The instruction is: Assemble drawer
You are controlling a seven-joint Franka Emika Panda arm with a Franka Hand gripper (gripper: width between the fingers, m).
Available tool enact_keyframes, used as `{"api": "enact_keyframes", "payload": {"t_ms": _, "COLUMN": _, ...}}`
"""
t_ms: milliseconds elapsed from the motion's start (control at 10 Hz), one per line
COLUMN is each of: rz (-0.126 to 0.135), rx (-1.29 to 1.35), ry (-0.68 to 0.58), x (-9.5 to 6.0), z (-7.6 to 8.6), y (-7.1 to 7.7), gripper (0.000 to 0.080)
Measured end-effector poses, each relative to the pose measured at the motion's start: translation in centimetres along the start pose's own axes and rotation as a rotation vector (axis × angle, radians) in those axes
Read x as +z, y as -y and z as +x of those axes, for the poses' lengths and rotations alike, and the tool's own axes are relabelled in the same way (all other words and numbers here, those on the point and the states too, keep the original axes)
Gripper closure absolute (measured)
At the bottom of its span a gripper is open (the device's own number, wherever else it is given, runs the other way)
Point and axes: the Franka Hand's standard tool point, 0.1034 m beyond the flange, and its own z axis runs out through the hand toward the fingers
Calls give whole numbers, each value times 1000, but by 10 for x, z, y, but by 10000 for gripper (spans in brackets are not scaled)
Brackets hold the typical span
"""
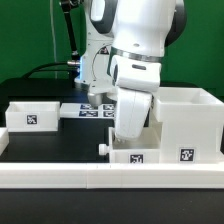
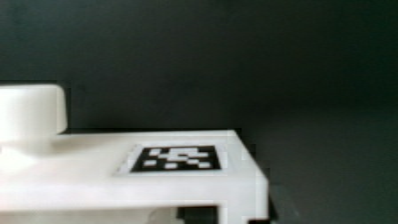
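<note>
Fingers hidden beneath the wrist; I cannot tell whether they are parted or closed. Just below them, a tagged tray [image 1: 135,156] sits on the bench [image 1: 60,140]; second tray [image 1: 30,115] at the exterior view's left, housing box [image 1: 190,120] at its right.

wall [image 1: 30,40]: plain green | table [image 1: 60,142]: black top | light: bright, even

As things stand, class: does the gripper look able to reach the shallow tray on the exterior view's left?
Probably yes. The left tray stands alone on the black table, open from above, with the middle tray's left wall between it and the gripper, which is low over the middle tray.
</note>
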Motion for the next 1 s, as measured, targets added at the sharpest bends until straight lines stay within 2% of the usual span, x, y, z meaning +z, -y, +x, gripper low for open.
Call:
{"api": "enact_keyframes", "payload": {"t_ms": 100, "rz": -1, "rx": -3, "ry": 0, "x": 0, "z": -1, "y": 0, "gripper": 656}}
{"api": "enact_keyframes", "payload": {"t_ms": 200, "rz": -5, "rx": -10, "ry": 1, "x": -4, "z": -1, "y": -1, "gripper": 656}}
{"api": "enact_keyframes", "payload": {"t_ms": 400, "rz": -7, "rx": -7, "ry": 11, "x": -21, "z": -6, "y": -5, "gripper": 278}}
{"api": "enact_keyframes", "payload": {"t_ms": 500, "rz": -5, "rx": -5, "ry": 17, "x": -28, "z": -8, "y": -6, "gripper": 278}}
{"api": "enact_keyframes", "payload": {"t_ms": 600, "rz": -6, "rx": -4, "ry": 22, "x": -35, "z": -11, "y": -7, "gripper": 187}}
{"api": "enact_keyframes", "payload": {"t_ms": 700, "rz": -11, "rx": -12, "ry": 28, "x": -43, "z": -18, "y": -9, "gripper": 187}}
{"api": "enact_keyframes", "payload": {"t_ms": 800, "rz": -17, "rx": -34, "ry": 32, "x": -46, "z": -29, "y": -12, "gripper": 156}}
{"api": "enact_keyframes", "payload": {"t_ms": 1000, "rz": -10, "rx": -96, "ry": 40, "x": -42, "z": -56, "y": -12, "gripper": 151}}
